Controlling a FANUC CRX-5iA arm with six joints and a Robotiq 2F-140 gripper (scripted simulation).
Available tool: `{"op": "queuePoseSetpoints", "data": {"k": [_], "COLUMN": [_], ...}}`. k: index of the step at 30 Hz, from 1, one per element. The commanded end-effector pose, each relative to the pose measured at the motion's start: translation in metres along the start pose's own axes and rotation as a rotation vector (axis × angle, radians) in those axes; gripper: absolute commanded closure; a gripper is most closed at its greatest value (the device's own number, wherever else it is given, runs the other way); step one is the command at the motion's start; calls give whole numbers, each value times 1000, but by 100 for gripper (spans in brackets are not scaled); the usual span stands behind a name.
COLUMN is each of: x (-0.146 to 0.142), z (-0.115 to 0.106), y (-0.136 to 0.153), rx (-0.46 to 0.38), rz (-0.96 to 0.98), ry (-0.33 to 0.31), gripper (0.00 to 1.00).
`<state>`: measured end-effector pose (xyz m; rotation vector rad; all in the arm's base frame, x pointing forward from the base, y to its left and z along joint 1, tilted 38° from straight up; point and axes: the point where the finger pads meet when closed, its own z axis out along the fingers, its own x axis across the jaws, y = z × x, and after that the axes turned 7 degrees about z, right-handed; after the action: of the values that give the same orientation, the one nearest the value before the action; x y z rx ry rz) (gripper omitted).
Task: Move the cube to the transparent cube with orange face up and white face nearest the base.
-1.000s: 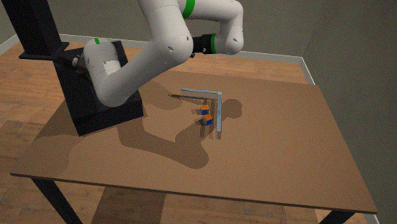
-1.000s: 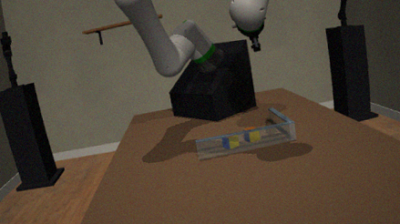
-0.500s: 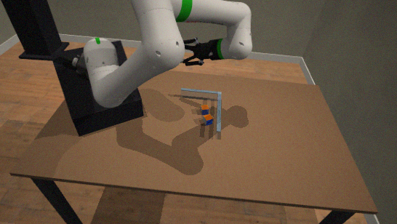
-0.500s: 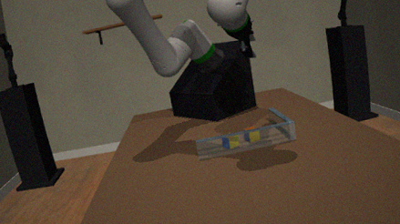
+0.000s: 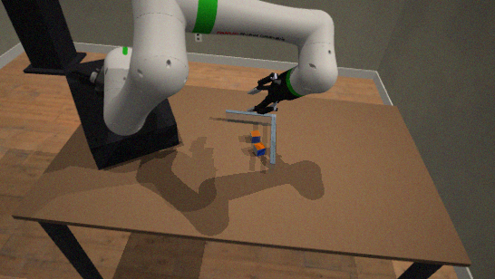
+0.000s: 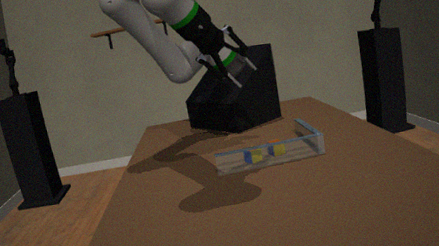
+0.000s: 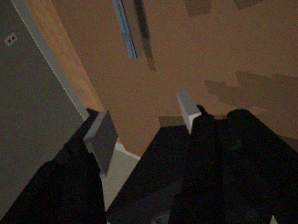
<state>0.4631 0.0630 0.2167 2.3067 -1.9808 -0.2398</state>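
Two small cubes with orange tops and blue sides stand close together on the table, one [image 5: 259,149] nearer the front and one [image 5: 256,136] just behind it, which looks paler. I cannot tell for sure which is the transparent one. My gripper [image 5: 262,97] hangs in the air above the back corner of the fence, well apart from both cubes. Its fingers stand partly apart with nothing between them.
A low L-shaped glassy fence [image 5: 273,136] stands right beside the cubes, with its short arm [image 5: 247,111] toward the robot base. The black robot pedestal [image 5: 127,131] stands at the table's back left. Black camera stands [image 6: 30,146] [image 6: 382,81] flank the table.
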Motion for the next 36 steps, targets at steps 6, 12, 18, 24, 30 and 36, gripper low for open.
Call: {"op": "queuePoseSetpoints", "data": {"k": [6,12,18,24,30,36], "x": [45,64,64,64,65,66], "z": [-44,-63,-63,-63,-62,-59], "y": [-14,-17,-17,-17,-17,-18], "rx": [127,178,179,179,180,181], "rz": [195,272,274,277,292,324], "ry": [27,35,36,36,39,45], "gripper": [59,59,59,59,59,59]}}
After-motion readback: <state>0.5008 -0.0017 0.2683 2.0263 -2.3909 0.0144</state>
